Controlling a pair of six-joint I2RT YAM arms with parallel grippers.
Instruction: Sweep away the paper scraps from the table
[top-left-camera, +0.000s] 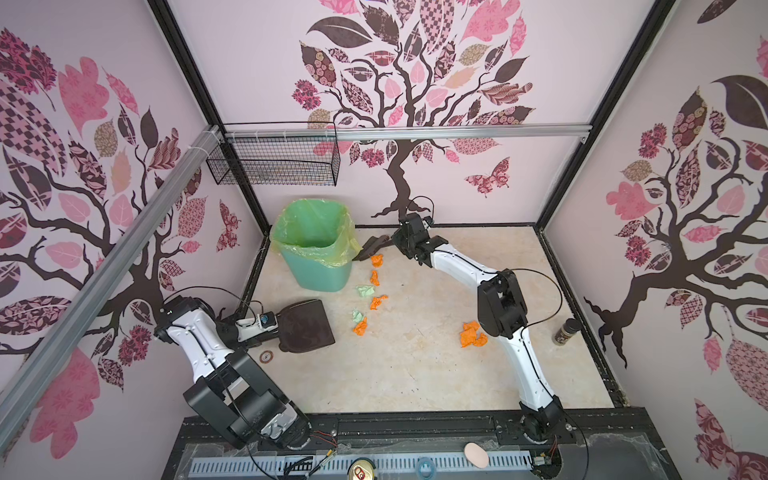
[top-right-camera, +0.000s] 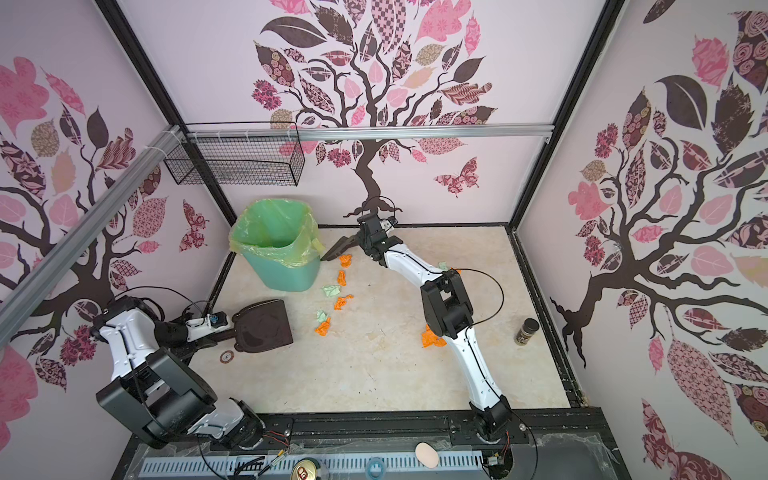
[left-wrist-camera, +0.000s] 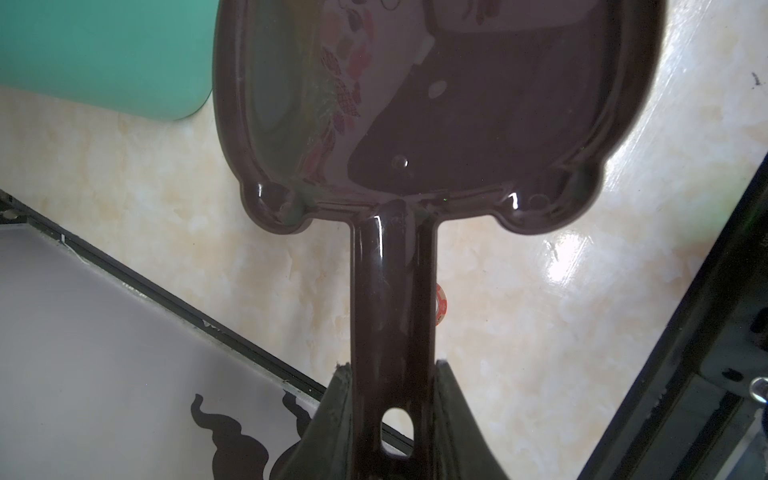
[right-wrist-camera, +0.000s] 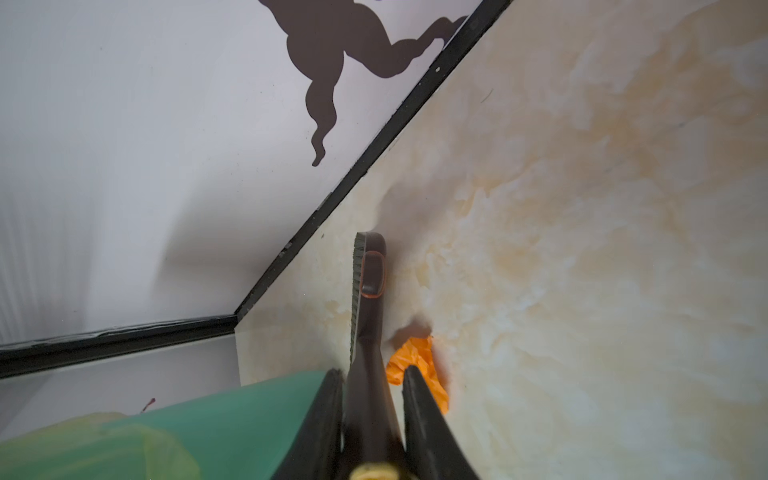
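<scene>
Orange and pale green paper scraps (top-left-camera: 375, 277) lie in a loose line on the beige table (top-left-camera: 415, 365), from the brush down to an orange wad (top-left-camera: 360, 326) in front of the dustpan. An orange pile (top-left-camera: 473, 333) sits beside my right arm. My left gripper (left-wrist-camera: 392, 368) is shut on the handle of the dark dustpan (top-left-camera: 307, 326), which rests at the table's left. At the back, by the bin, my right gripper (right-wrist-camera: 372, 372) is shut on a dark brush (right-wrist-camera: 368, 291). Its bristles touch down next to an orange scrap (right-wrist-camera: 419, 361).
A green bin (top-left-camera: 313, 245) with a plastic liner stands at the back left, close to the brush. A wire basket (top-left-camera: 274, 160) hangs on the back wall. A brown jar (top-left-camera: 565, 331) stands at the right edge. A round token (top-left-camera: 266, 356) lies near the dustpan.
</scene>
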